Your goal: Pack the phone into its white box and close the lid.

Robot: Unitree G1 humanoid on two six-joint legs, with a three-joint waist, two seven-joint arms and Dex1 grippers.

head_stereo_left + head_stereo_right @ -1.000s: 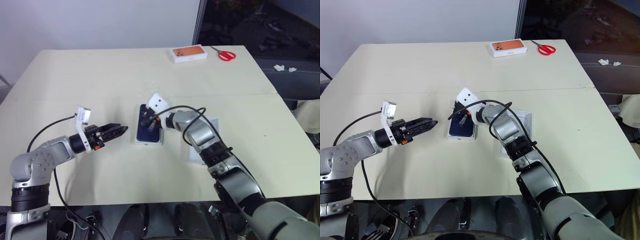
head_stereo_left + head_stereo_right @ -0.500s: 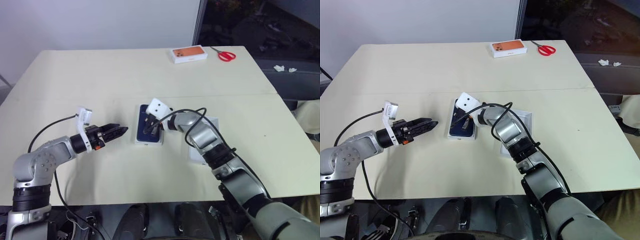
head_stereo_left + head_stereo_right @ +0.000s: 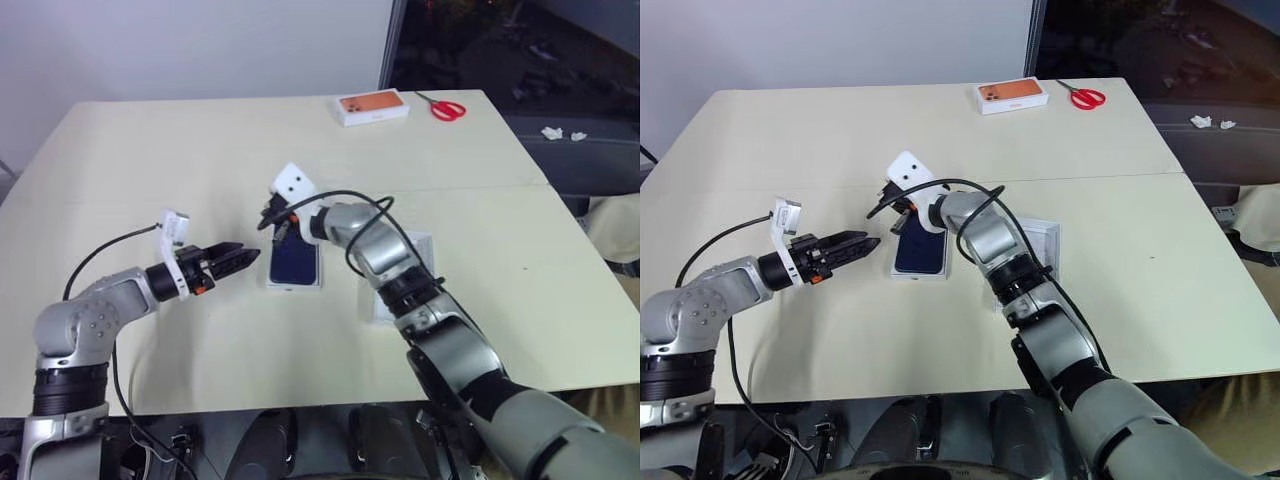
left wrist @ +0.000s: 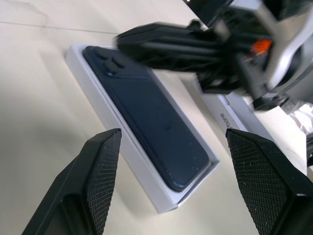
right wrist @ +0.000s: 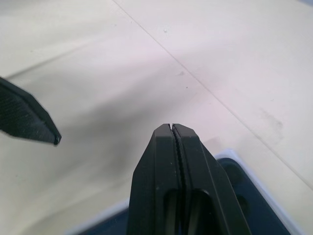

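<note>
L wrist view gives us what head views can't: the phone (image 4: 146, 125) lies back up inside the white box (image 4: 98, 105), camera cluster at far end. Our right gripper (image 5: 172, 128), fingers pressed together, empty, hangs over that end. Left gripper (image 3: 243, 257), fingers apart, holds nothing, just beside box. The lid (image 3: 420, 252) sits partly behind R arm. Small orange-print box (image 3: 370, 107) and scissors (image 3: 446, 106) at the table (image 3: 150, 150) far edge.
</note>
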